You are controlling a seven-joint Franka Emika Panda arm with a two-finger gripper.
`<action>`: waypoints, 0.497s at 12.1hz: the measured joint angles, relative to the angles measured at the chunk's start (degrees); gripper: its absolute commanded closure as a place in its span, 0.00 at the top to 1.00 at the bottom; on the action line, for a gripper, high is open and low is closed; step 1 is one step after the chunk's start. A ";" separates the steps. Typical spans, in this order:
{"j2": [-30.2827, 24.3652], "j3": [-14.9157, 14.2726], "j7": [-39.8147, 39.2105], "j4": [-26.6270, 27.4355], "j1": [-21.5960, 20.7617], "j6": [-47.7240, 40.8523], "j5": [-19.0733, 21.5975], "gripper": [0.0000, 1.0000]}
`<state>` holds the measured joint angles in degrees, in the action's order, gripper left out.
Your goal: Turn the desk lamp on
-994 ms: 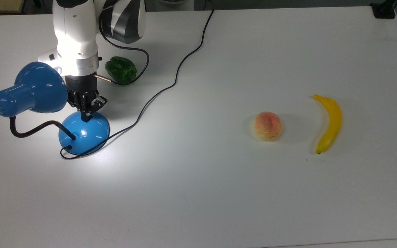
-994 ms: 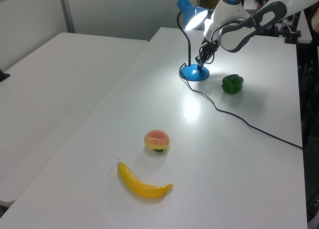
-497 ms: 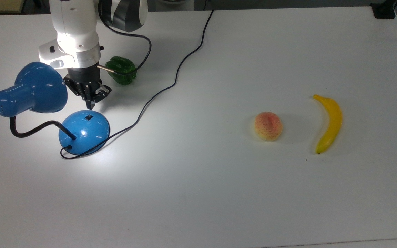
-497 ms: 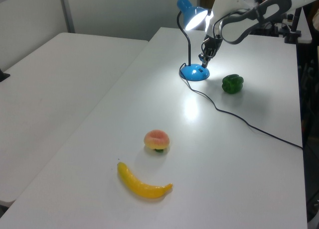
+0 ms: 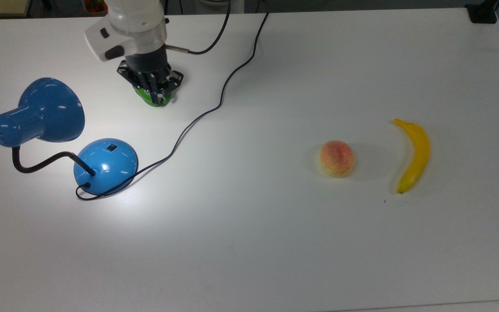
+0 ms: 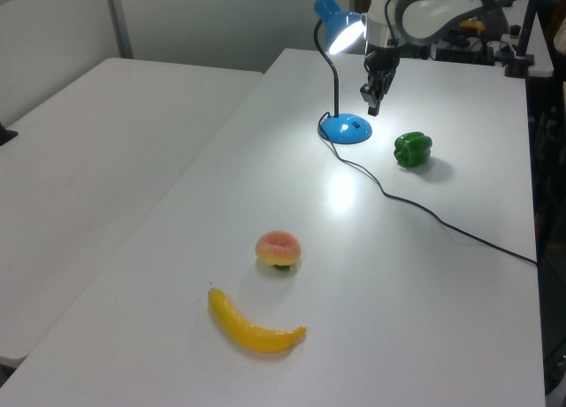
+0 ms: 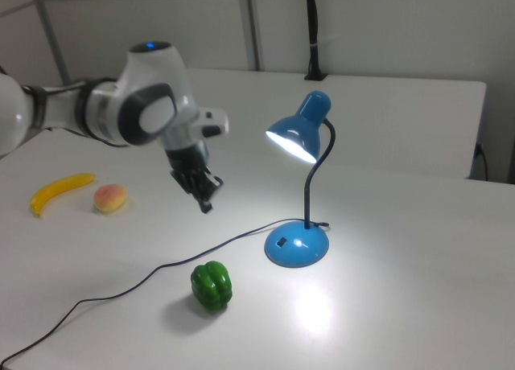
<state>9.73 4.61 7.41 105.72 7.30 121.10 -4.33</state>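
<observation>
The desk lamp stands at the top view's left, with its blue shade [image 5: 37, 110] over a black gooseneck and a round blue base [image 5: 105, 167]. It is lit: the shade's mouth [image 7: 291, 145] glows and a bright patch lies on the table. A small black switch [image 5: 111, 147] sits uncovered on top of the base. My gripper [image 5: 157, 96] hangs shut and holding nothing, raised off the table and away from the base. In the left view, the gripper [image 6: 372, 102] floats above and right of the base [image 6: 346, 129].
A green pepper [image 6: 412, 149] lies right of the lamp base in the left view, partly under the gripper in the top view. The lamp's black cord [image 5: 197, 119] snakes toward the table's far edge. A peach [image 5: 337, 158] and a banana [image 5: 414, 155] lie at the top view's right.
My gripper left the switch on the lamp base, rose and moved toward the top view's upper right, ending over the green pepper. The lamp stayed lit and in place.
</observation>
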 measured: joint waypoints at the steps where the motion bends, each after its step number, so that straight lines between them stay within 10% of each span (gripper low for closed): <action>1: -1.95 1.55 -0.44 -0.75 -0.48 -4.16 -0.01 0.00; 6: -5.10 1.23 -6.70 -10.35 -6.99 -24.30 -0.02 0.00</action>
<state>4.63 5.84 0.70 95.37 0.32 96.80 -4.35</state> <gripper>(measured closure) 0.991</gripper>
